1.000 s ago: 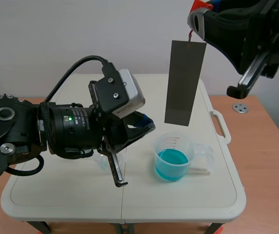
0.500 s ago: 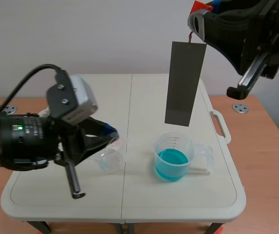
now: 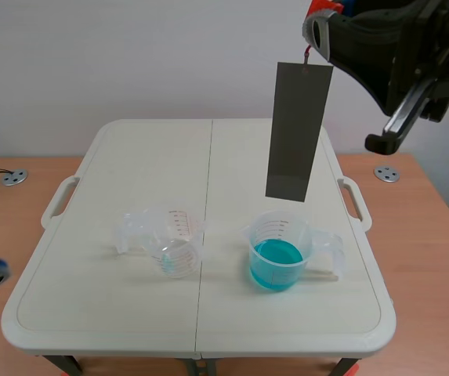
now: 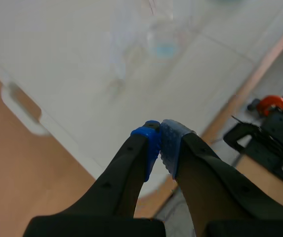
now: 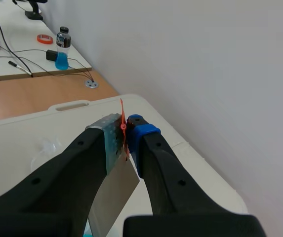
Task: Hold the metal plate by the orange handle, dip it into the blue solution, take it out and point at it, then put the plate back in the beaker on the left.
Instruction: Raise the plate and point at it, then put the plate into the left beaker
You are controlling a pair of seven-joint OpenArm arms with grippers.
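The right gripper (image 5: 126, 129) is clenched on the orange handle (image 5: 122, 118), the metal plate (image 3: 295, 133) is hung above the blue solution (image 3: 275, 265), and the left gripper (image 4: 160, 143) is clenched empty.

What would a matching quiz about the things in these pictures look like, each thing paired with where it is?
Things: 1 metal plate; 2 beaker of blue solution; 3 clear beaker; 4 orange handle.
Places: A on the table's left half; B pinched in the right jaws; C hanging upright in the air; D on the table's right half.
Pairs: 1-C, 2-D, 3-A, 4-B.
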